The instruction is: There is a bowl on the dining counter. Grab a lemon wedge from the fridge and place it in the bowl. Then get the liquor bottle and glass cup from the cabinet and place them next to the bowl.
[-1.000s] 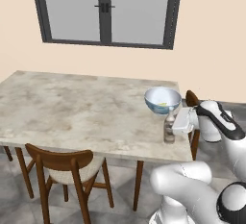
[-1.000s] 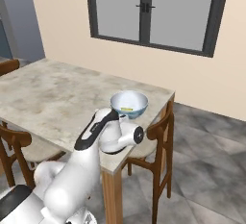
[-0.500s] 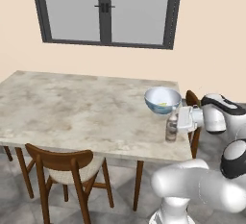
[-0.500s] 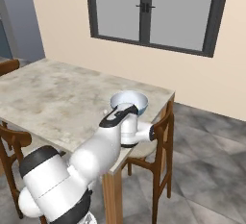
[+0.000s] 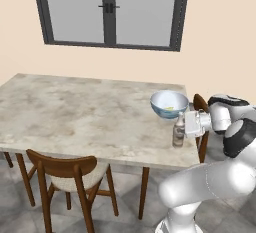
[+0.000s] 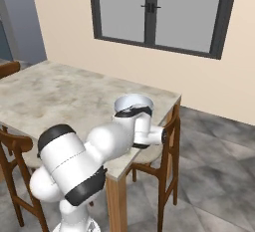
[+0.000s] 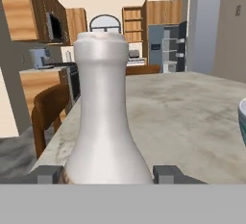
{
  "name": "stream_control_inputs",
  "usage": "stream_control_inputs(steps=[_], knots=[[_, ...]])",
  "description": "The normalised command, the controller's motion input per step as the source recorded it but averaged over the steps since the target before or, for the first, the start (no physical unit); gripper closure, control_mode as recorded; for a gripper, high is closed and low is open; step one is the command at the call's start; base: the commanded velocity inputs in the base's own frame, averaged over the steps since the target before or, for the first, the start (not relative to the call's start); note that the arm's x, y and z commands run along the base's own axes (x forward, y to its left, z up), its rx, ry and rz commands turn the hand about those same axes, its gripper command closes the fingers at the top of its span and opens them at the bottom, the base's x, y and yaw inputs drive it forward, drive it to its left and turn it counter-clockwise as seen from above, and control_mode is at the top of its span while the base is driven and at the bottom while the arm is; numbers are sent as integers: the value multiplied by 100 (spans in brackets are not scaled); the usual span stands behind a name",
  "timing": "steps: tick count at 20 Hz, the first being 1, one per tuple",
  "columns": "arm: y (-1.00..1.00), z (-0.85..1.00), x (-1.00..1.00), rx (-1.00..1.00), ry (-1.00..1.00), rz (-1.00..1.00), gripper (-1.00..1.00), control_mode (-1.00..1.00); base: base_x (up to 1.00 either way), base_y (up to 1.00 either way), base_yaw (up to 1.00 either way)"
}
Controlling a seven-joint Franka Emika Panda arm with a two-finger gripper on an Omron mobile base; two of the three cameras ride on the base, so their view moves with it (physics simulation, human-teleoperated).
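Note:
The liquor bottle (image 5: 178, 129), slim and greyish with a narrow neck, stands upright on the dining counter (image 5: 85, 112) near its right front corner. Just behind it sits the pale blue bowl (image 5: 169, 104), with the yellow lemon wedge (image 5: 169, 109) inside. My gripper (image 5: 185, 126) reaches in from the right at bottle height. In the hand view the bottle (image 7: 103, 117) stands between both fingertips (image 7: 48, 175), which press against its sides low down, and the bowl's rim (image 7: 242, 117) shows at the right edge. In the right base view my arm hides the bottle in front of the bowl (image 6: 133, 101). The glass cup is out of view.
A wooden chair (image 5: 65, 169) is tucked under the counter's front edge, and another chair (image 6: 169, 131) stands at its right end beside my arm. A dark-framed window (image 5: 110, 9) is on the wall behind. Far across the room are the fridge (image 7: 156, 45) and wooden wall cabinets (image 7: 17, 6).
My arm's elbow has swung up and round while the hand stayed at the bottle. The bottle has shifted slightly to the right; the bowl has not moved.

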Motion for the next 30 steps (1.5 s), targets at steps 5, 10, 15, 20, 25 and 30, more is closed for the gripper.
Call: stream_control_inputs(steps=[5, 10, 15, 20, 25, 30], knots=[[0, -24, 13, 0, 0, 0, 100, -100, 0, 0, 0], [0, -16, 17, 0, -1, 0, 100, -100, 0, 0, 0], [6, -23, 8, 0, -4, 0, 100, -100, 0, 0, 0], [31, -35, -13, -6, -3, 2, -100, -100, 0, 0, 0], [9, -6, -28, 0, -1, 0, -100, -100, 0, 0, 0], [1, -1, -39, 0, -9, 0, -100, -100, 0, 0, 0]])
